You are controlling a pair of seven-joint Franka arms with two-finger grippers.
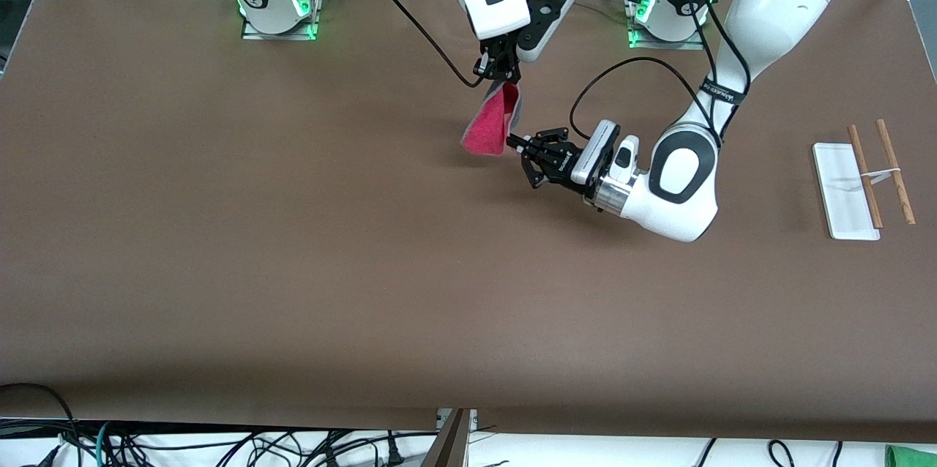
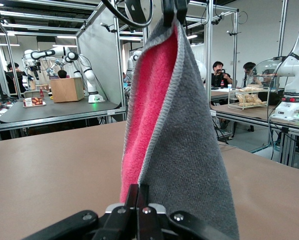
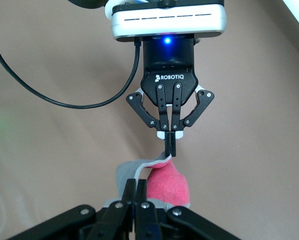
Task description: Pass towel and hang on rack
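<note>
Both grippers, right gripper (image 1: 499,76) and left gripper (image 1: 517,142), pinch towel (image 1: 489,126).

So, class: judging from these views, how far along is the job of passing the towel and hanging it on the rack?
Done: the grey and red-pink towel is lifted off the brown table, hanging from the right gripper, shut on its top corner.
In hand: the handover. The left gripper is shut on the towel's lower edge, so both hold it.
Left: the right gripper's release, then hanging on the white-based, wooden-rod rack, bare at the left arm's end.

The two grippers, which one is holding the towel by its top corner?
The right gripper, pointing down from above, pinches the hanging towel at its top. The left gripper comes in sideways and is shut on the towel's lower edge.
</note>
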